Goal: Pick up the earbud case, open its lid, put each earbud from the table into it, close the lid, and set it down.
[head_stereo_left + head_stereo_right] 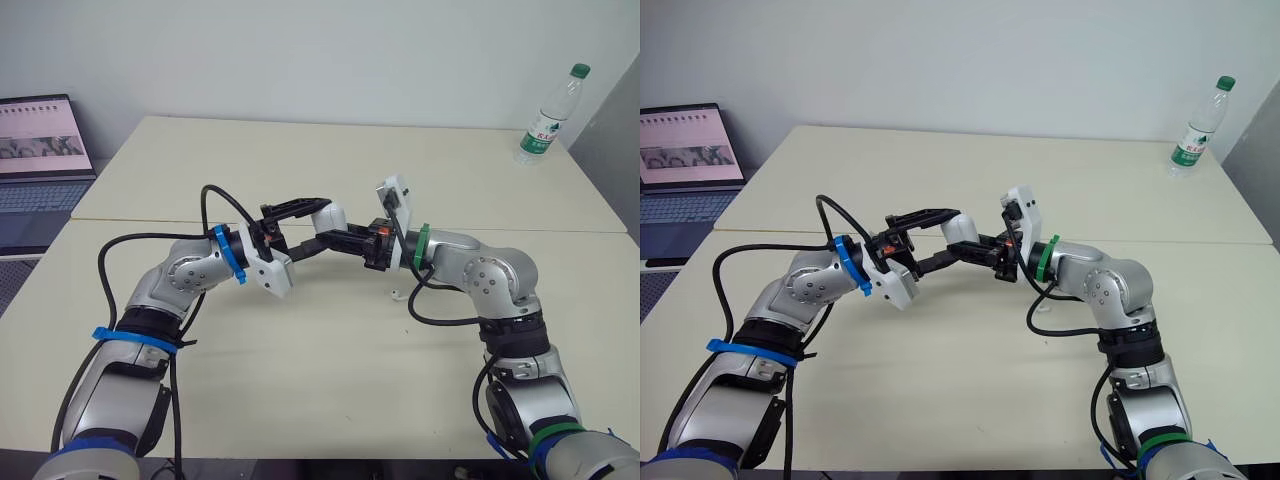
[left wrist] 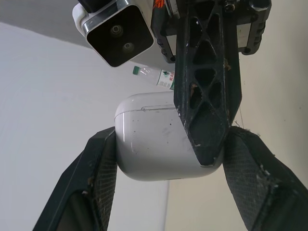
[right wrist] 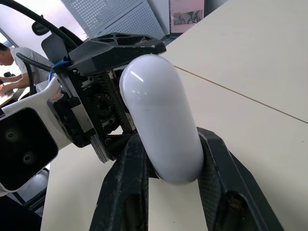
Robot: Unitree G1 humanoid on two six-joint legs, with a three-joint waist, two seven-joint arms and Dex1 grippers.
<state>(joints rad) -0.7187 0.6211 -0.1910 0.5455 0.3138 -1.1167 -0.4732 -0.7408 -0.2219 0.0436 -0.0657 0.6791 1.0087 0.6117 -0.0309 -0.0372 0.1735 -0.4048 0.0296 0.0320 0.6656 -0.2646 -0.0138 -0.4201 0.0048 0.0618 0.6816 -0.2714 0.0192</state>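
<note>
The earbud case [image 2: 144, 139] is being clamped by left hand [image 2: 168, 144] and right hand [image 3: 171, 144] above the surface [image 1: 300, 390] — seemingly braced for lid-opening — an earbud [image 1: 396, 293] is lying beneath.

Two pincers: the left pincer [image 2: 163, 139] and the right pincer [image 3: 166, 154]. One case [image 1: 330, 216], clamped between both of them. One earbud [image 1: 396, 293], lying on the table near the right pincer, on its near side. One bottle [image 1: 549, 115], standing well apart from the right pincer, beyond it and to its right. One laptop [image 1: 40, 150], well apart from the left pincer, to its left. Two tables pushed together: the near table [image 1: 300, 380] under the pincers, the far table [image 1: 300, 160] beyond them. One person [image 3: 7, 62], well behind the left pincer.
</note>
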